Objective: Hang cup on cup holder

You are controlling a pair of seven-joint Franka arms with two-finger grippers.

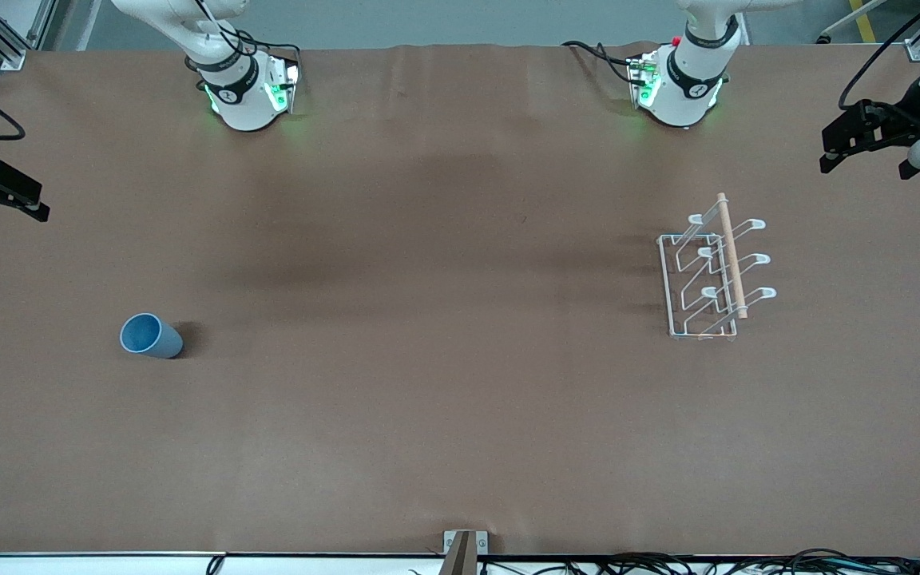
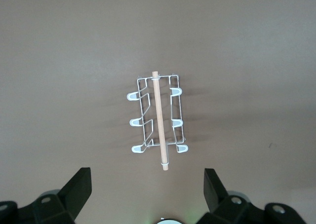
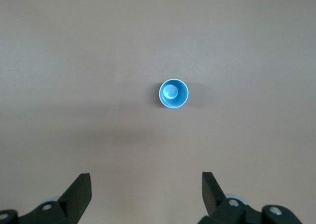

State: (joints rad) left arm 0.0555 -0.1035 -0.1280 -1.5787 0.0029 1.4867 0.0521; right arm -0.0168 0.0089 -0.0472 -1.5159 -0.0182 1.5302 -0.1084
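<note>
The cup (image 1: pixel 151 335) stands upright, mouth up, on the table (image 1: pixel 428 359).

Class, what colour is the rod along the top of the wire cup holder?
Light wood, a pale tan. The rod shows best in the left wrist view, above the white cup holder.

A brown table (image 1: pixel 460 399) fills the view. A small metal bracket (image 1: pixel 465 543) sits at the table's edge nearest the camera, cables (image 1: pixel 707 564) beside it.
</note>
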